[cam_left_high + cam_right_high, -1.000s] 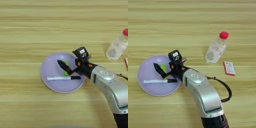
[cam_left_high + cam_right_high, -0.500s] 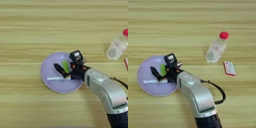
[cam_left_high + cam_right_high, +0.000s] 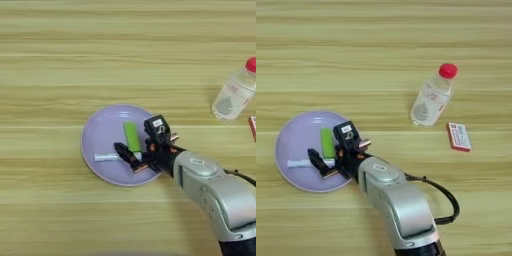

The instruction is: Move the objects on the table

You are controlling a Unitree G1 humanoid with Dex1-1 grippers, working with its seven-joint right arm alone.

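A round lavender plate (image 3: pixel 100 135) lies left of centre on the table (image 3: pixel 60 60). On it lie a small lime-green block (image 3: pixel 132 136) and a white marker (image 3: pixel 105 157), whose right end is hidden. My right gripper (image 3: pixel 129 157) is down on the plate, right over that hidden cap end of the marker and just in front of the green block (image 3: pixel 327 142). The silver forearm (image 3: pixel 391 195) reaches in from the bottom right. A pink-red and white packet (image 3: pixel 459 136) lies flat on the wood far to the right.
A clear plastic bottle (image 3: pixel 430 101) with a red cap lies on its side at the right, just behind the packet. A black cable (image 3: pixel 443 197) loops out beside the forearm.
My gripper has moved over the plate toward the front and down onto the marker's cap end. The marker, block and plate have stayed where they were.
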